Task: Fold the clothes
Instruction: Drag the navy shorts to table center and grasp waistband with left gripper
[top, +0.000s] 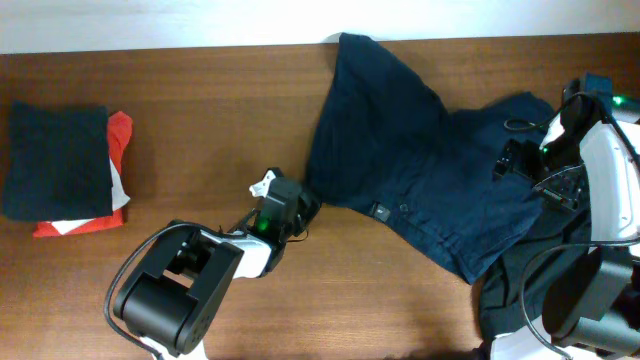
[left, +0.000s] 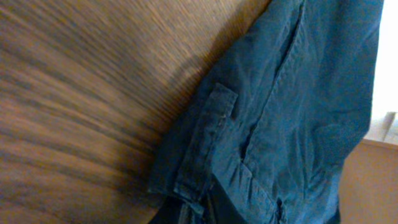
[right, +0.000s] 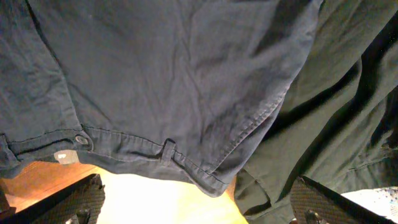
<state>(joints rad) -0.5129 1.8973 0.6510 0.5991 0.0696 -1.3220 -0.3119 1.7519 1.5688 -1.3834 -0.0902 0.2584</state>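
Left: folded dark cloth (top: 55, 160) atop red-and-white folded garment (top: 120, 132).
Right: navy cotton shorts (top: 420, 170) on brown wooden table (top: 200, 100) (overlapping a darker rumpled garment (top: 505, 290), nearer).

We seem to be in a robotics lab: a brown wood-grain table (top: 200, 110) against a plain white wall (top: 150, 25), with a black-and-white left arm (top: 178, 288) and right arm (top: 612, 185) at it.
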